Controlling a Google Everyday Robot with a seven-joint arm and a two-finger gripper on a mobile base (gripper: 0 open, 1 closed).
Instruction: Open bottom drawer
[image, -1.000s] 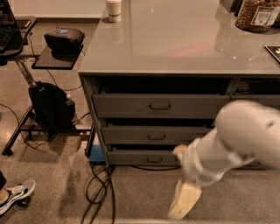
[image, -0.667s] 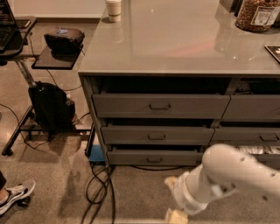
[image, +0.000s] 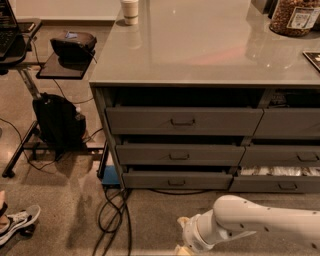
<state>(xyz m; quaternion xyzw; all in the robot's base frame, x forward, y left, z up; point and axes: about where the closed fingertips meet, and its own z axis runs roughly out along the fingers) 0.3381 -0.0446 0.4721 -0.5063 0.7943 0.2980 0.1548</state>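
Note:
The bottom drawer (image: 176, 180) is the lowest, shallow dark grey front in the left column of the cabinet, with a small loop handle (image: 176, 183) at its centre. It stands a little proud of the frame, with a dark gap above it. My gripper (image: 183, 245) is low at the bottom edge of the camera view, on the end of the white arm (image: 250, 222). It hangs over the floor in front of the drawer, well apart from the handle. Part of it is cut off by the frame edge.
Two taller grey drawers (image: 182, 121) sit above. At the right, a drawer with white packets (image: 280, 171) shows. The counter (image: 200, 55) holds a cup (image: 130, 10) and a jar (image: 295, 17). Cables (image: 112, 210), a backpack (image: 57, 122) and a shoe (image: 17, 225) are on the floor to the left.
The arm and gripper have moved down, away from the drawer fronts, toward the bottom edge of the view. The drawers look unchanged.

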